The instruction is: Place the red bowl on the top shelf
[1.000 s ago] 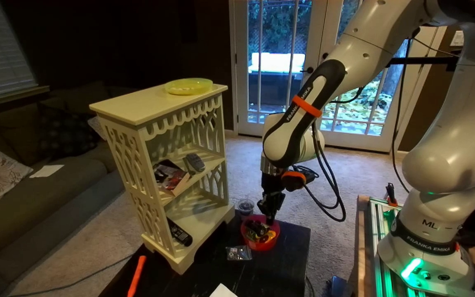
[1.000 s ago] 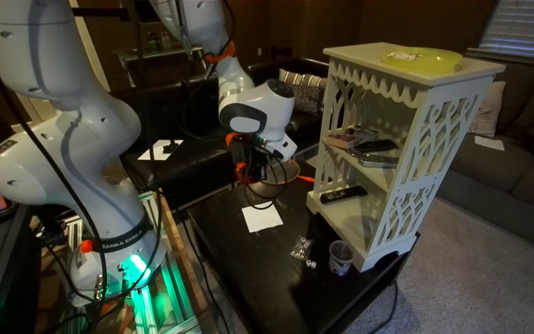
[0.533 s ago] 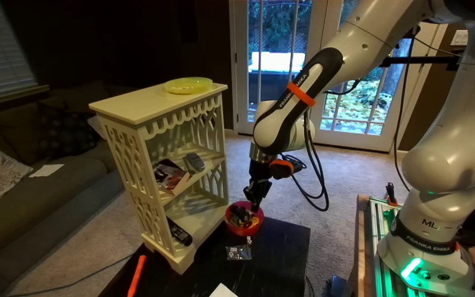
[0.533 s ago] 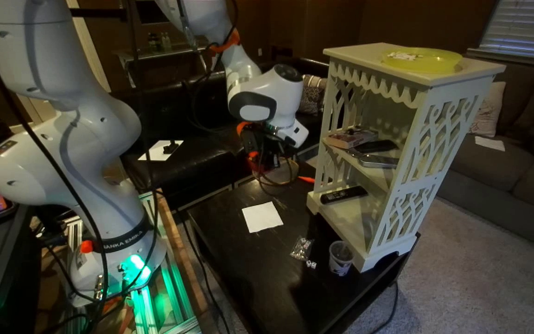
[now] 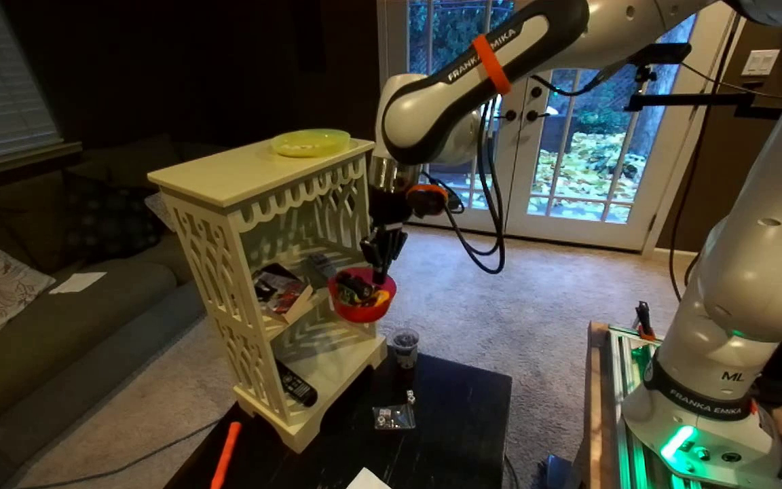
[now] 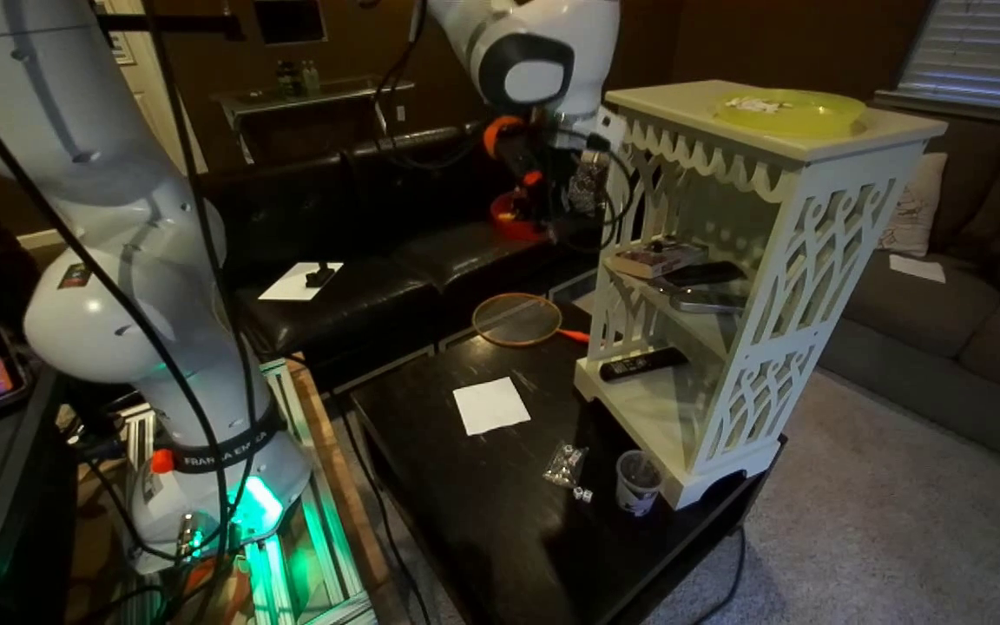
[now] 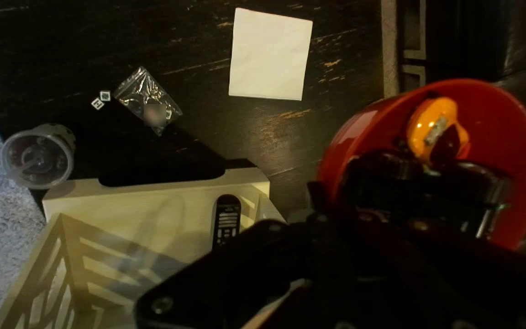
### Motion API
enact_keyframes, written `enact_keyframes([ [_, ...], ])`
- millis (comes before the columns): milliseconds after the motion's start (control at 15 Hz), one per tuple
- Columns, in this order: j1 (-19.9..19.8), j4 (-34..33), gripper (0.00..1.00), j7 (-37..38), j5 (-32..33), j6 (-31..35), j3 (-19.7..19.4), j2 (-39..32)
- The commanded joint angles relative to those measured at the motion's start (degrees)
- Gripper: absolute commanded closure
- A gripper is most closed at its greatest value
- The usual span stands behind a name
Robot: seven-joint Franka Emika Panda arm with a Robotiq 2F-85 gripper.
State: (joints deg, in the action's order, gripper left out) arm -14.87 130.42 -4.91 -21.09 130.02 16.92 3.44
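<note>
**Red bowl (image 5: 362, 314) airborne, top shelf (image 5: 228, 166) not reached: call it halfway**

Done, by our read: grasp and lift. The tool (image 5: 379, 276) has its fingers pinched nearly together on the bowl's rim, at about 1 o'clock on the bowl in an exterior view. We see nothing else in its grip. In the wrist view the tips are too dark for us to judge how deep the bite is.

Bowl hangs well above the bench (image 5: 459, 401), by the open front of the rack (image 5: 258, 305). Both exterior views put it lower than the top shelf. It's loaded: a yellow-orange piece (image 7: 432, 128) plus dark items we can't identify.

Left: all of the placing. We need more height to get the bowl's base over the board edge, then a carry toward 11 o'clock in that same exterior view, set-down, release, back out. Yellow-green plate (image 5: 311, 143) takes the 2 o'clock end of the board there, so we'd land at the 8 o'clock end.

Watch: grip is on one side of the rim with a load inside, so the bowl may sag or tip. Can't tell if it's level now. We'd go slow over the edge.
</note>
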Motion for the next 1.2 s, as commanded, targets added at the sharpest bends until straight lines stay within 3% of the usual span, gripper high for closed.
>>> enact_keyframes([
  [0,7.4,-9.5,0.99,4.4,4.1,-9.0,-7.7,0.7],
  [267,11.0,-17.8,0.99,4.0,3.6,-16.1,-12.1,-0.6],
  [400,11.9,-17.3,0.99,-0.6,0.6,-13.1,-13.7,0.0],
  [467,12.4,-16.0,0.96,2.1,2.8,-13.2,-13.8,0.5],
  [800,12.8,-17.3,0.99,0.7,2.7,-12.5,-14.6,0.3],
  [1133,13.9,-25.9,0.99,-0.6,7.6,-13.5,-14.6,-1.2],
])
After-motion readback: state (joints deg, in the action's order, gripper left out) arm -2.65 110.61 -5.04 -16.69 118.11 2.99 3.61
